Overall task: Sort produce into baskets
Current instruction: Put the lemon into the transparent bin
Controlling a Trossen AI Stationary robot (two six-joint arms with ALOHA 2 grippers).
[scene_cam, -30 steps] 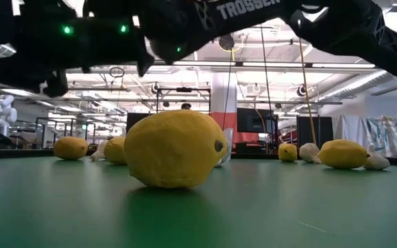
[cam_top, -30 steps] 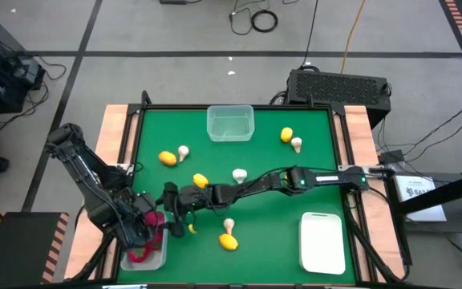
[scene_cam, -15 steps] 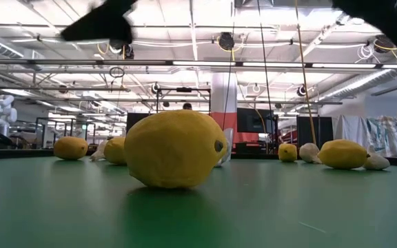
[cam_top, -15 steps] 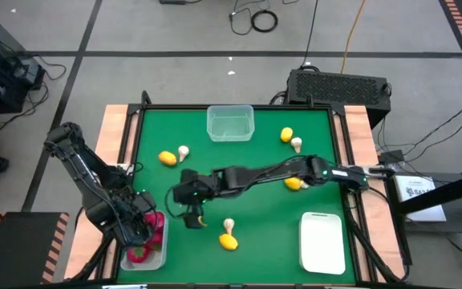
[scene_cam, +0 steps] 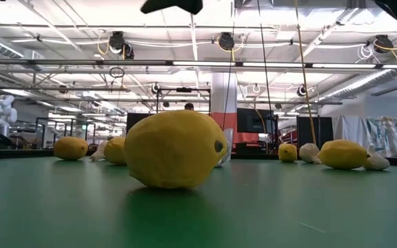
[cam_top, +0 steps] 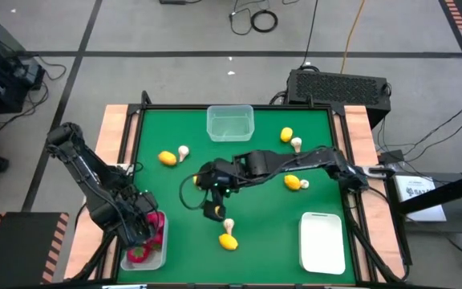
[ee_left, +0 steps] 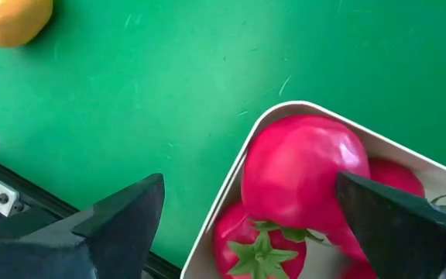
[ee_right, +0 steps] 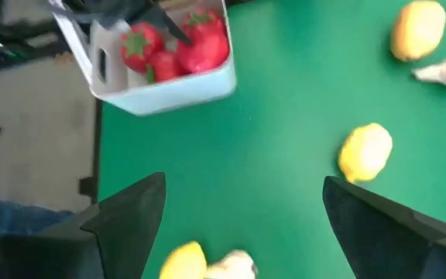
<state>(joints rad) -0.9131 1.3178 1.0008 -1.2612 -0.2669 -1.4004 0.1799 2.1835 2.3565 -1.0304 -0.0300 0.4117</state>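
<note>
The right gripper (cam_top: 212, 210)'s fingers are seen spread wide apart in the right wrist view, and nothing is held between them. In the high view it hangs just below the middle of the frame, above the green table (cam_top: 263, 233). A garlic bulb and a lemon (cam_top: 228, 240) lie just below it.

The left gripper (ee_left: 246, 209) is also held wide open with nothing gripped. It hovers at the corner of the tomato basket (cam_top: 146, 258) in the lower left of the high view, where red tomatoes (ee_left: 304, 174) are packed.

An empty basket (cam_top: 230, 123) is seen at the top middle, and another basket (cam_top: 322, 242) at the lower right. More lemons and garlic bulbs are scattered about.

A pick-up step is probably in hand. Next, the right gripper would need to be lowered over one piece and closed gently.
</note>
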